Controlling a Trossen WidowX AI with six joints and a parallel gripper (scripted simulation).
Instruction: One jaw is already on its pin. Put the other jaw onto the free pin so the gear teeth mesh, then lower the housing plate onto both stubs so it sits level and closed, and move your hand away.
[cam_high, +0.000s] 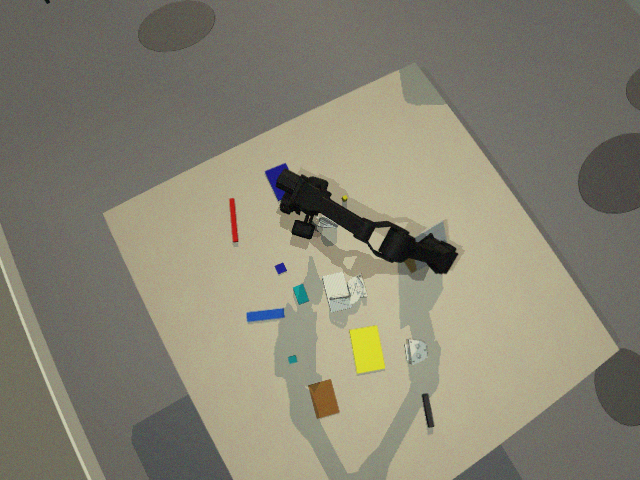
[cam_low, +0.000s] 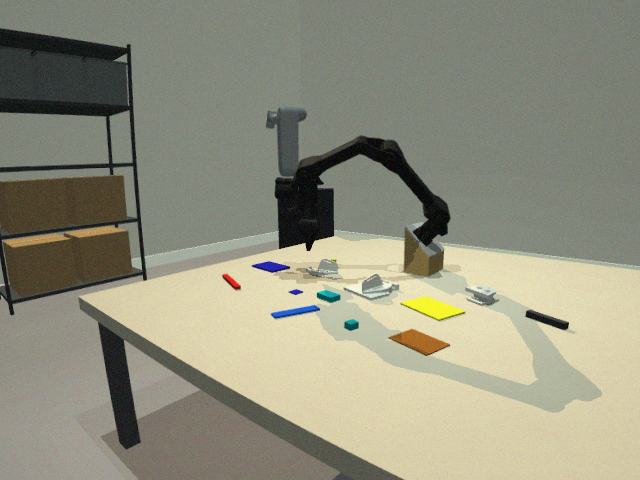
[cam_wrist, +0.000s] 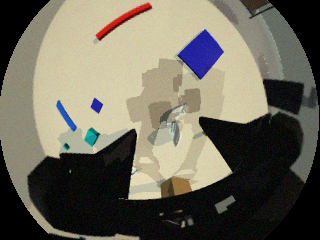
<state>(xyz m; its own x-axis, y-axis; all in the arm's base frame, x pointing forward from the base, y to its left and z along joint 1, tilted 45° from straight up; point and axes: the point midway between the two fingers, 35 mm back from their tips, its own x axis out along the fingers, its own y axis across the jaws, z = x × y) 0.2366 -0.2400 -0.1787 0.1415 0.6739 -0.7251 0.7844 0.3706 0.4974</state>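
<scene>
My gripper (cam_low: 309, 248) (cam_wrist: 168, 126) is open and empty, pointing down high above the table's back part. Below it and a little towards the arm's base lies a pale grey part with a raised curved fin (cam_high: 326, 223) (cam_low: 328, 267) (cam_wrist: 175, 134). A second white part, a flat plate with an upright fin and a lobed piece beside it (cam_high: 336, 286) (cam_low: 371, 289), lies mid-table. A third small white part with a holed top (cam_high: 417, 351) (cam_low: 482, 294) stands farther right. Which are jaws, pins or housing plate is too small to tell; no gear mesh can be made out.
A dark blue sheet (cam_high: 273, 178) (cam_low: 270, 266) (cam_wrist: 201, 54) and a red bar (cam_high: 233, 219) (cam_low: 231, 281) (cam_wrist: 122, 20) lie around the gripper. A yellow sheet (cam_high: 367, 349) (cam_low: 433, 307), brown sheet (cam_high: 324, 398) and black bar (cam_high: 428, 410) lie farther off. A wooden block (cam_low: 415, 256) (cam_wrist: 176, 186) stands under the arm's base.
</scene>
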